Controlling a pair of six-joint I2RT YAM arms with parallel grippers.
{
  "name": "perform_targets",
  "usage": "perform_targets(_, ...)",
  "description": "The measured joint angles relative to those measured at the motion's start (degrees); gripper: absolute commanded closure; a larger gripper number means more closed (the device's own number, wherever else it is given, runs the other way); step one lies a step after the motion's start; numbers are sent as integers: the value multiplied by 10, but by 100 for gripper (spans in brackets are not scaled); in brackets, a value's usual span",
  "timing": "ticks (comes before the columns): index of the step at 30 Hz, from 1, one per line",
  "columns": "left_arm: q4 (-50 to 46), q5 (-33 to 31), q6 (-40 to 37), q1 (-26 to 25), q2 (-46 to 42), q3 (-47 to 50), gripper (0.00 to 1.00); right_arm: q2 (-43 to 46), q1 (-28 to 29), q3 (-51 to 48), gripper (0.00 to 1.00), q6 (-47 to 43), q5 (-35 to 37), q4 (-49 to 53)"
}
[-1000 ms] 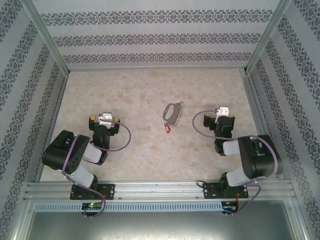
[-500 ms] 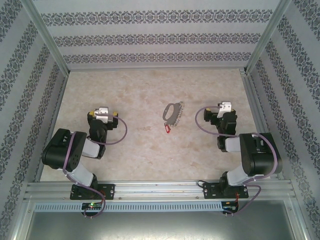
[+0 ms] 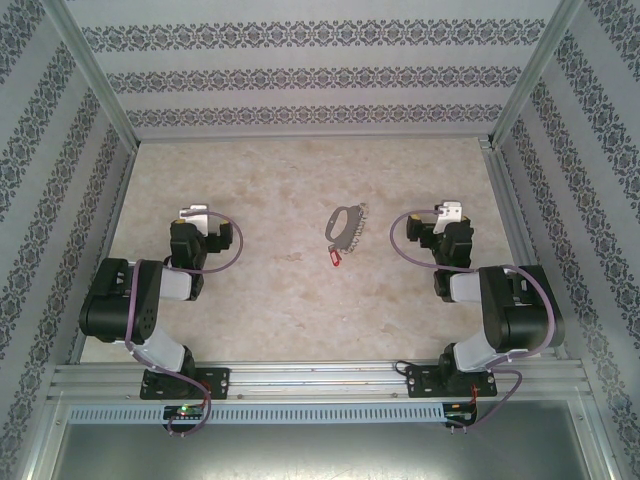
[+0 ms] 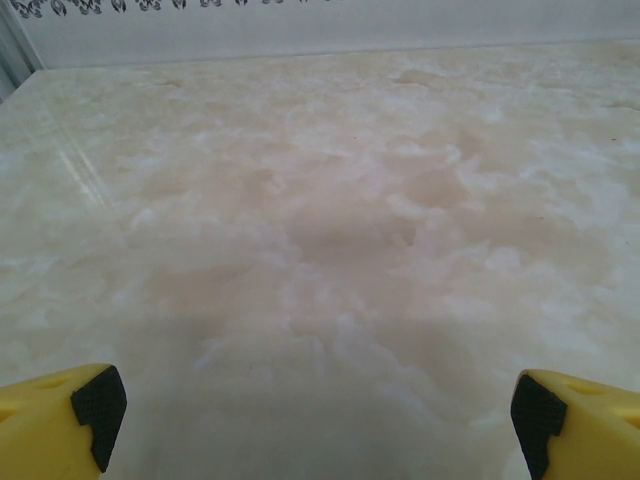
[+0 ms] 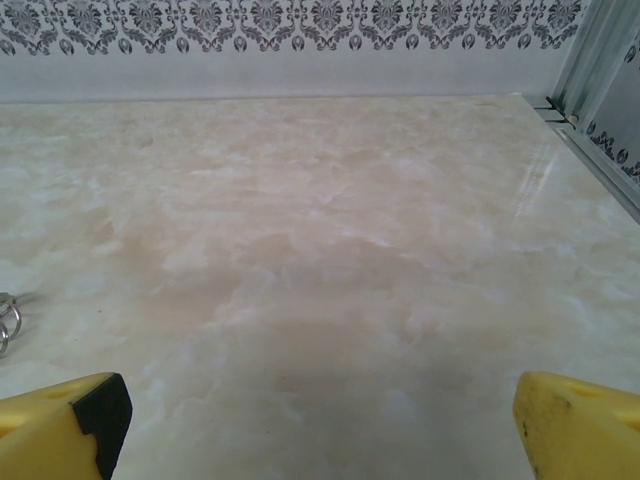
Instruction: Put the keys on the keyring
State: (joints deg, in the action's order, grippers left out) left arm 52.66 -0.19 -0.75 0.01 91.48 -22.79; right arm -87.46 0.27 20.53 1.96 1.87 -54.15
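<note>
Loose keyring (image 3: 345,226) and key (image 3: 335,257) on counter (image 3: 290,175)
Keyring axis runs 1 to 7 o'clock; left end effector (image 4: 318,418), right end effector (image 5: 320,420) spread apart

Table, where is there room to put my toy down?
Free: the far strip of table between the keyring and back wall, and the near stretch between the red key and front rail. Crowded: the middle, where keyring and key lie between the left gripper and right gripper.
</note>
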Motion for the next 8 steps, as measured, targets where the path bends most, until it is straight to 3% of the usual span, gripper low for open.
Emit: perform_targets(8, -1, 2, 0, 0, 0, 0, 0, 0, 0, 0, 2, 0, 0, 8)
